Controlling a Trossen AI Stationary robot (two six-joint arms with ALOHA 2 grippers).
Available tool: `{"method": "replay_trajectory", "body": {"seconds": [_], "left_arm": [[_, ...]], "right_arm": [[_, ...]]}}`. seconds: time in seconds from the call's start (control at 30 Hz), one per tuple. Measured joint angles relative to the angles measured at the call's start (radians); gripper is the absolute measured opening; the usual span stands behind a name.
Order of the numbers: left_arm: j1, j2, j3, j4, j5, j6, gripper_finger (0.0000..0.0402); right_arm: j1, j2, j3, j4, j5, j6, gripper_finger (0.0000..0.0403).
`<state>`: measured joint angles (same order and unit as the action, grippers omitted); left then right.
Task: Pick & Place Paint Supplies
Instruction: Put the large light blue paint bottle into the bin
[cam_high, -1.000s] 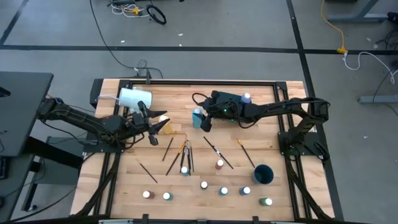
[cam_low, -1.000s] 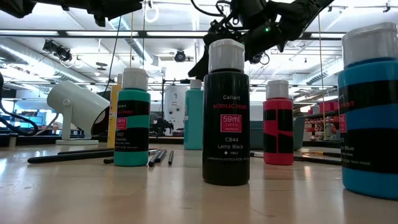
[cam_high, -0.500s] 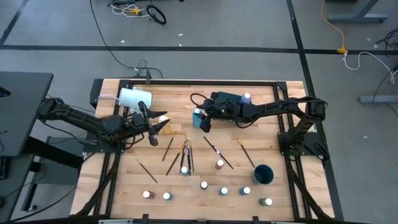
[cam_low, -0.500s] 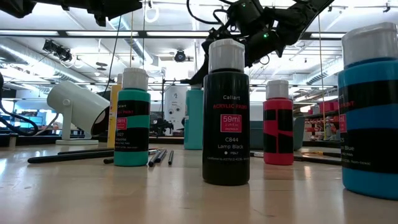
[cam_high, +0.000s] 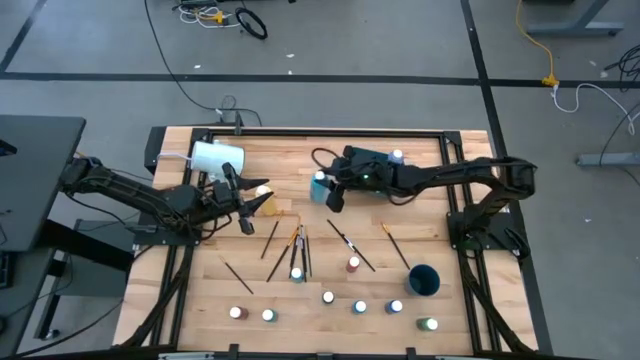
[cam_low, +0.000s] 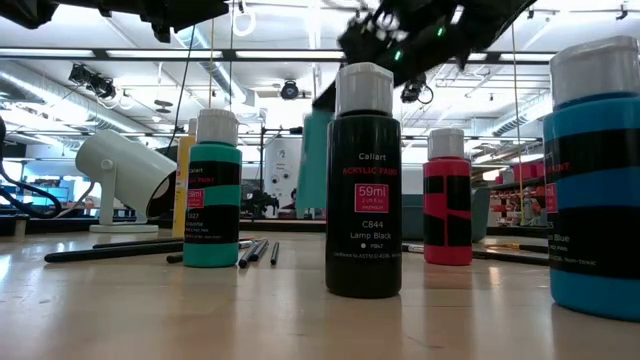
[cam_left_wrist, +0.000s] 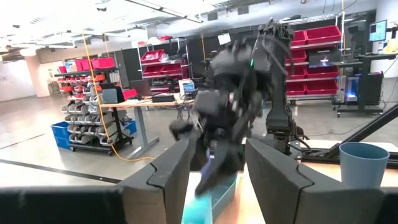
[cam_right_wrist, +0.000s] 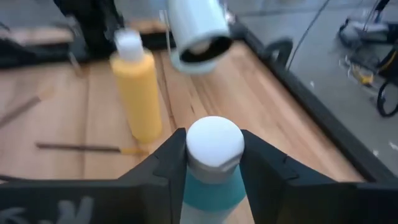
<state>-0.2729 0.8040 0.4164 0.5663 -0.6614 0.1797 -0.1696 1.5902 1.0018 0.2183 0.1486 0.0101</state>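
Right claw is seen clamped on the neck of the teal bottle, white cap between the fingers. Beyond it a yellow bottle stands on the desk, near the white lamp. Left claw is held spread beside that yellow bottle.

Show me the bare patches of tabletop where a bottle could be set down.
Bare wood lies along the wooden table's far edge, between the white lamp and the white-capped bottle, and in the near left corner. It is crowded mid-table around the thin dark-handled brushes and along the near row of small paint bottles.
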Motion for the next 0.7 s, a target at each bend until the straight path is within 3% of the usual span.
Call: {"method": "replay_trajectory", "body": {"seconds": [0.17, 0.37, 0.6, 0.7], "left_arm": [[0.0, 0.0, 0.0, 0.0, 0.0, -0.005, 0.0164], [0.0, 0.0, 0.0, 0.0, 0.0, -0.005, 0.0164], [0.0, 0.0, 0.0, 0.0, 0.0, -0.005, 0.0164], [0.0, 0.0, 0.0, -0.001, 0.0, -0.005, 0.0164]], "right_arm": [[-0.001, -0.146, 0.0, -0.08, 0.086, -0.045, 0.0119], [-0.024, -0.293, 0.003, -0.238, 0.289, -0.077, 0.0122], [-0.095, -0.288, -0.002, -0.4, 0.343, 0.021, 0.012], [-0.112, -0.278, -0.033, -0.391, 0.362, 0.058, 0.0121]]}}
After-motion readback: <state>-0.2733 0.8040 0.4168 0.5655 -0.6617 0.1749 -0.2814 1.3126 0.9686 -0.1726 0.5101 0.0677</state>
